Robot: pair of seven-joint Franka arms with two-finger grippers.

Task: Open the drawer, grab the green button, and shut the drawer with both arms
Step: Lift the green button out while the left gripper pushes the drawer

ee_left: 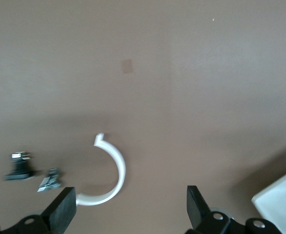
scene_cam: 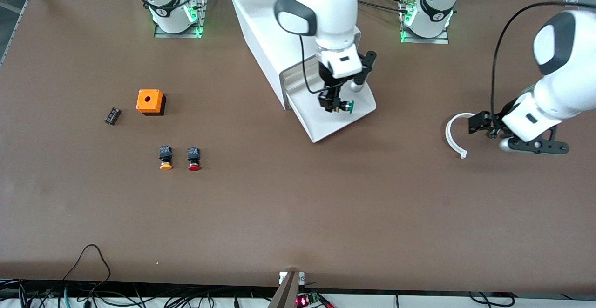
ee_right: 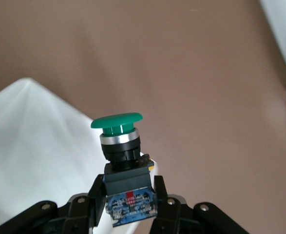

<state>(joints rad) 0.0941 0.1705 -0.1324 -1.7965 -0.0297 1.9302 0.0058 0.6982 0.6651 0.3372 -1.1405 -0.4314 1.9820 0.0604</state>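
The white cabinet (scene_cam: 260, 29) stands between the arms' bases, with one drawer (scene_cam: 321, 122) pulled out toward the front camera. My right gripper (scene_cam: 334, 104) hangs over the open drawer, shut on the green button (scene_cam: 348, 107). In the right wrist view the fingers (ee_right: 95, 192) clamp the button's black body and its green cap (ee_right: 117, 122) points away, above the drawer's white floor (ee_right: 35, 146). My left gripper (scene_cam: 478, 124) is open and empty, high over the table at the left arm's end. In the left wrist view its fingers (ee_left: 65, 209) are spread wide.
A white C-shaped ring (scene_cam: 454, 133) lies on the table just by the left gripper; it also shows in the left wrist view (ee_left: 114, 170). Toward the right arm's end are an orange box (scene_cam: 150, 101), a small black part (scene_cam: 112, 115), an orange-capped button (scene_cam: 165, 157) and a red-capped button (scene_cam: 193, 158).
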